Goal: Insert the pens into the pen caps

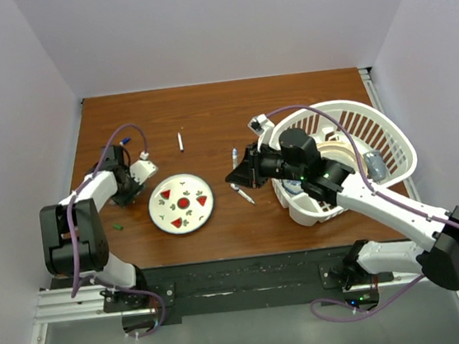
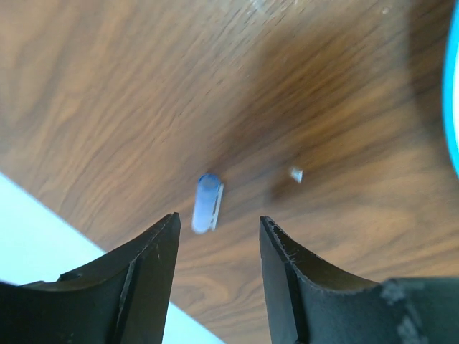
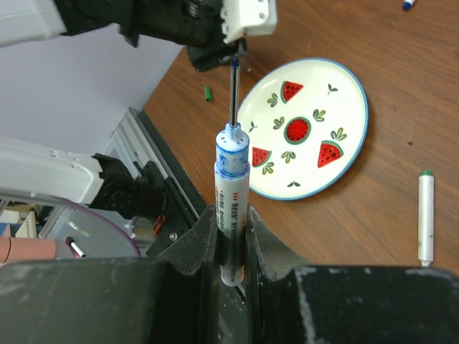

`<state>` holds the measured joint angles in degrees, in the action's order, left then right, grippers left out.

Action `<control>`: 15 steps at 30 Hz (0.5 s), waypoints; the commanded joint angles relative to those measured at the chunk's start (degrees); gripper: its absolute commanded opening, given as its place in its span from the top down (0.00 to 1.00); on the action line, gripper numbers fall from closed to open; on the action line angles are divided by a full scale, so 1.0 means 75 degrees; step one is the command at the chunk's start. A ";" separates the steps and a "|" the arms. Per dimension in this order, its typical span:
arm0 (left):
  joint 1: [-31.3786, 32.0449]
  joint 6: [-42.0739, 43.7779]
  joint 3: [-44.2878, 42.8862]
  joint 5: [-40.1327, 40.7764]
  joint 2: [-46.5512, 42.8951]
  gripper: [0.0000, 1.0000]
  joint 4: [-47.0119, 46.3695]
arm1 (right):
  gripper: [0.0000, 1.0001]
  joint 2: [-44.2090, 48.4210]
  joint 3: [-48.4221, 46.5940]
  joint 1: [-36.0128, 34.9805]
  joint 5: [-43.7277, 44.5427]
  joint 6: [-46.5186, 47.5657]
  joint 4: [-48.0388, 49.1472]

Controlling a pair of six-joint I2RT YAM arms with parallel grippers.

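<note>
My right gripper (image 3: pixel 231 211) is shut on a white pen (image 3: pixel 232 193) with a blue-stained collar and a thin bare tip, pointing up; in the top view this gripper (image 1: pixel 237 176) hangs right of the plate. A white pen with a green end (image 3: pixel 425 215) lies on the wood, also in the top view (image 1: pixel 180 141). A thin grey pen (image 1: pixel 243 194) shows just below the right gripper. My left gripper (image 2: pixel 219 222) is open over the wood, and a blue cap (image 2: pixel 206 203) lies just beyond its fingertips. A green cap (image 1: pixel 117 227) lies left of the plate.
The round plate (image 1: pixel 162 217) sits between the arms. A white laundry basket (image 1: pixel 391 133) stands at the right, behind the right arm. My left gripper (image 1: pixel 137 180) is close to the plate's left rim. A small white speck (image 2: pixel 295 173) lies near the blue cap.
</note>
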<state>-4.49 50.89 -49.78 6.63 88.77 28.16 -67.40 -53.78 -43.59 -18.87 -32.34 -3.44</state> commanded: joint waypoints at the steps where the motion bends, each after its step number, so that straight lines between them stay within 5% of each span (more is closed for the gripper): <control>1: -0.0057 0.0117 0.0016 -0.0065 0.0538 0.48 -0.0404 | 1.00 0.0256 -0.0130 -0.0012 0.0138 0.0175 -0.0010; 11: -0.0303 -0.0035 -0.0136 0.0100 0.0960 0.49 -0.0802 | 1.00 0.0443 -0.0119 -0.0024 0.0278 0.0316 -0.0162; 15: -0.0292 -0.0631 -0.0568 -0.0356 0.1393 0.53 0.0002 | 1.00 0.0455 -0.0154 -0.0035 0.0290 0.0351 -0.0256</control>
<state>-6.13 51.07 -51.40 9.21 94.65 23.57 -65.36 -53.78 -43.62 -18.24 -31.16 -5.19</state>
